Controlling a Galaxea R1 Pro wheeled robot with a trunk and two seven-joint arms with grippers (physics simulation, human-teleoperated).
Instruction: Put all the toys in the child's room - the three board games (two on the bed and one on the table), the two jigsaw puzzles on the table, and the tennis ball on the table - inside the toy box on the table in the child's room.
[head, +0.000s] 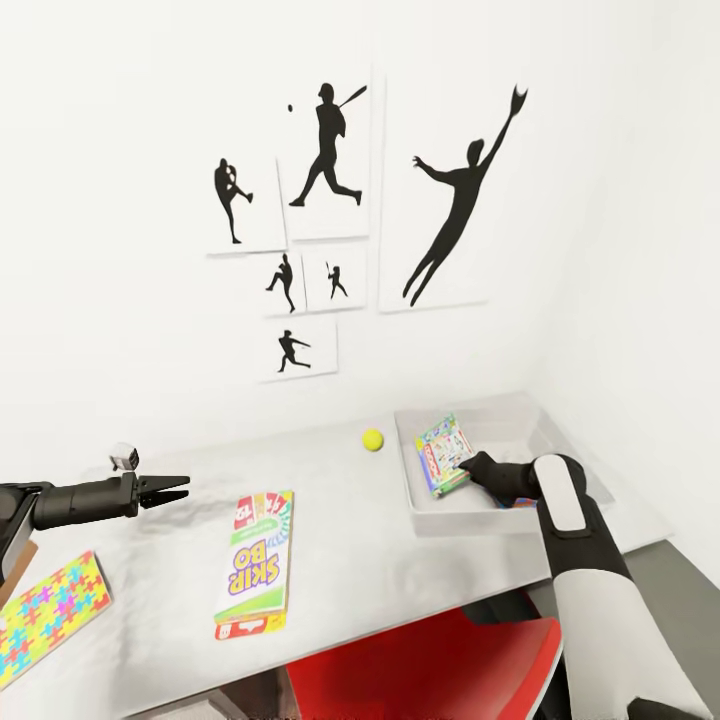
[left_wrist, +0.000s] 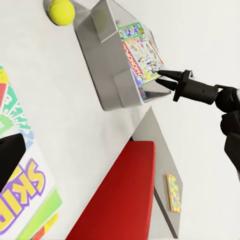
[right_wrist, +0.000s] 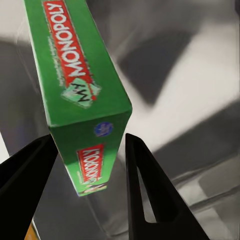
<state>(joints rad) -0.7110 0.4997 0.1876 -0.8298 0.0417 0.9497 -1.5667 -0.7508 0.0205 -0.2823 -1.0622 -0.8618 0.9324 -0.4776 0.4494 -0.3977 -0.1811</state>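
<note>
One board game, the Monopoly box (head: 444, 455), is already seen inside the toy box (head: 520, 420) at the far right of the table (head: 350, 560). The right gripper (right_wrist: 90, 165) is closed, its fingers either side of that box's end pressing it, so the box is judged still held. The left gripper (head: 165, 490) is held above the table at the left, fingers parted, with nothing in it. Left to be stowed: the Skip-Bo game (head: 255, 565) lying flat near the middle, the ball (head: 373, 439) just left of the toy box, and a puzzle (head: 50, 612) at the near left. Another puzzle (left_wrist: 173, 192) is seen lower down beyond the chair (head: 420, 670), seemingly off the table. The remaining board game cannot be accounted for.
</note>
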